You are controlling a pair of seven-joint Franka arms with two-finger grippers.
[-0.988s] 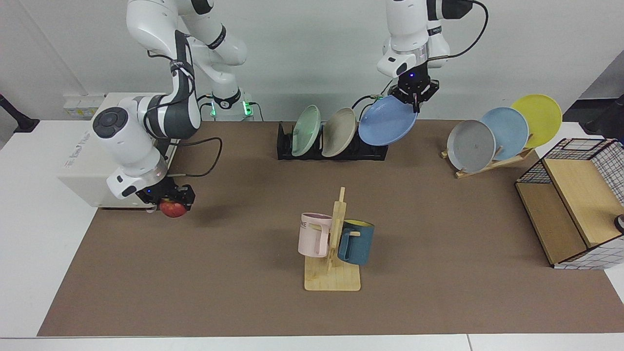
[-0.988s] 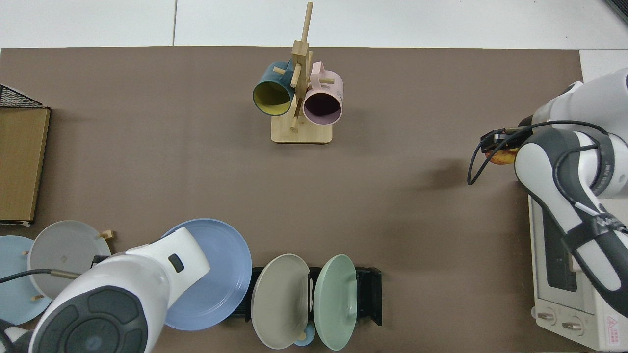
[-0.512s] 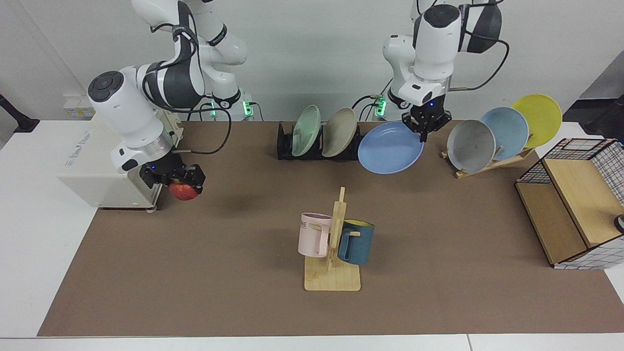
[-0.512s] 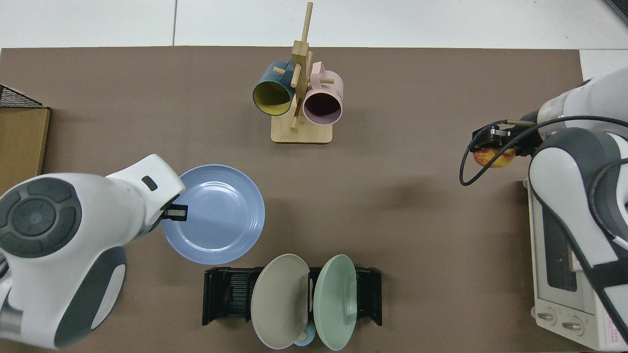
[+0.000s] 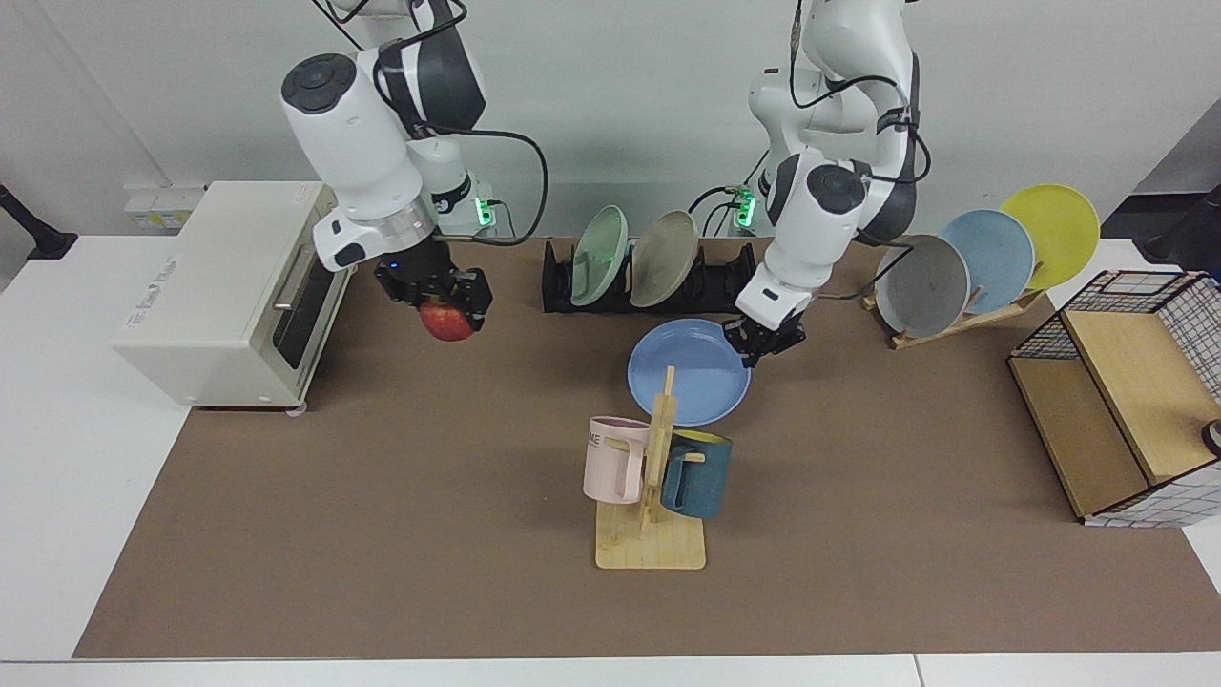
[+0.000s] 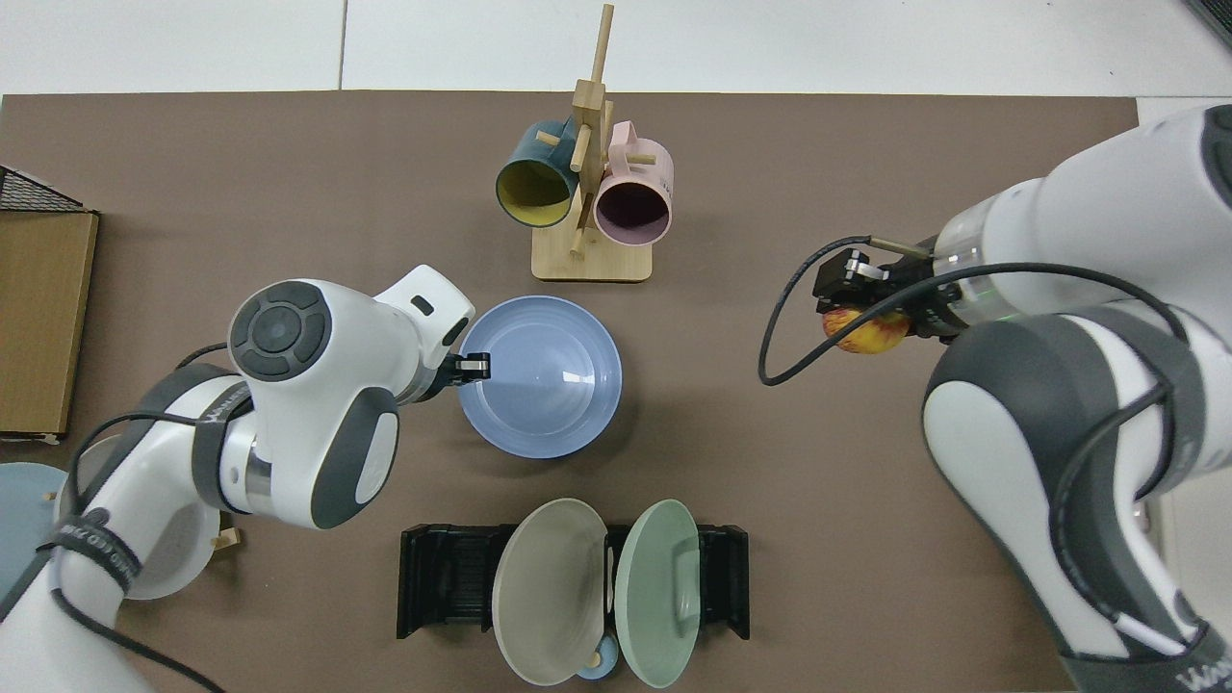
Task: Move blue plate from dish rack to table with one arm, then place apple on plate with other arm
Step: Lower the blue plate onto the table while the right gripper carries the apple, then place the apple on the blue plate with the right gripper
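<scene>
The blue plate (image 5: pixel 689 374) (image 6: pixel 539 375) lies nearly level, low over the brown mat of the table (image 5: pixel 382 496), just behind the mug tree. My left gripper (image 5: pixel 760 345) (image 6: pixel 472 366) is shut on its rim on the side toward the wooden plate stand. Whether the plate touches the mat does not show. The black dish rack (image 5: pixel 727 282) (image 6: pixel 443 577) stands behind it with a green and a beige plate in it. My right gripper (image 5: pixel 444 303) (image 6: pixel 869 310) is shut on the red and yellow apple (image 5: pixel 448 322) (image 6: pixel 866 334), held in the air in front of the toaster oven.
A wooden mug tree (image 5: pixel 653 477) (image 6: pixel 582 192) with a pink and a teal mug stands right in front of the plate. A slanted wooden stand (image 5: pixel 963 320) holds grey, sky-blue and yellow plates. A white toaster oven (image 5: pixel 229 286) and a wire-and-wood shelf (image 5: pixel 1116 420) flank the mat.
My left arm carried the blue plate away from the rack, down and toward the mat's middle, levelling it. My right arm lifted the apple and moved it toward the centre.
</scene>
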